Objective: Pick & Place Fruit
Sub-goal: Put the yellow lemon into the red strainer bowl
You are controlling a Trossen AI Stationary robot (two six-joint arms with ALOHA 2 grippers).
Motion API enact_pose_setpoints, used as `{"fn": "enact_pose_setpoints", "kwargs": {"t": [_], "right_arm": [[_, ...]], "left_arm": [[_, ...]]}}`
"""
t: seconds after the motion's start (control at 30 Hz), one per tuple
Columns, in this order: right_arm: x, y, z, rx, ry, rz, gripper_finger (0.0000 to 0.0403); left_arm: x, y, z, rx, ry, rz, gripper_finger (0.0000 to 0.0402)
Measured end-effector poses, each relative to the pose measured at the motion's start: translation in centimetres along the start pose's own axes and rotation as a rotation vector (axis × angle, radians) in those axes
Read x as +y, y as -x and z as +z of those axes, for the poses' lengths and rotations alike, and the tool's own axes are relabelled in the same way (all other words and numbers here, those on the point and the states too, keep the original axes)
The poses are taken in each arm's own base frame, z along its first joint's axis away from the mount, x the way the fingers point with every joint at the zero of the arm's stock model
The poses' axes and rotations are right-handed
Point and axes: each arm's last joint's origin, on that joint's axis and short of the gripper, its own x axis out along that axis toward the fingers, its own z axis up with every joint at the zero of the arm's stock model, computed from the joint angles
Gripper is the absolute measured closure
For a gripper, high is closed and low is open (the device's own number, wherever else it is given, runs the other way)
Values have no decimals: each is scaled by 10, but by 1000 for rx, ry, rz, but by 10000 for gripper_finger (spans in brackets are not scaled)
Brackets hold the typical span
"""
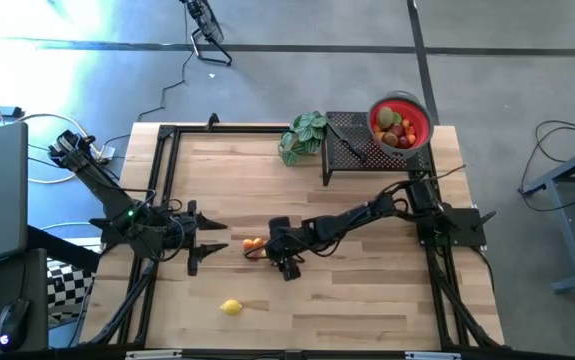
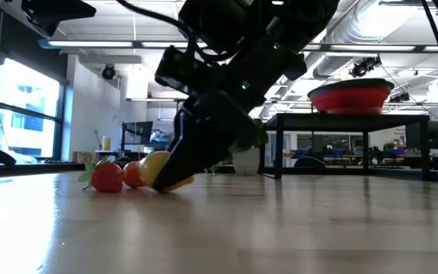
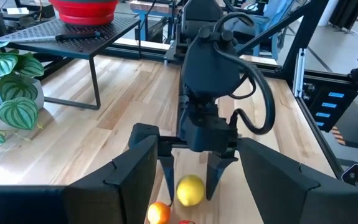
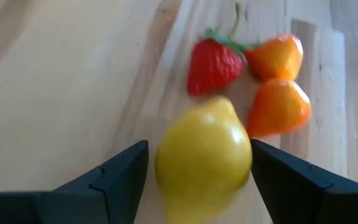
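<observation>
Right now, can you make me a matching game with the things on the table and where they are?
Things:
1. red bowl
2. yellow lemon
3. leafy plant
4. lone yellow fruit

Places:
A. alone on bare wood near the table's front edge
B. between the right gripper's open fingers
C. on top of the black mesh stand
D. on the table beside that stand

Pairs: 1-C, 2-B, 3-D, 4-A

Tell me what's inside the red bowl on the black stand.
The high view shows the red bowl holding a pile of small fruits in red, green, orange and yellow. Only the top layer shows; whatever lies beneath is covered, so an exact count isn't possible.
</observation>
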Motion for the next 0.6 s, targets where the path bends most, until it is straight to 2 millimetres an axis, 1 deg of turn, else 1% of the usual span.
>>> {"fn": "enact_pose_setpoints", "kwargs": {"t": [0.27,0.5,0.6], "right_arm": [[0,0,0,-5,-12,11,140],[0,0,0,-6,-13,12,176],[0,0,0,-7,-13,16,184]], "left_arm": [[0,0,0,0,0,0,179],[0,0,0,0,0,-1,179],[0,0,0,0,0,-1,179]]}}
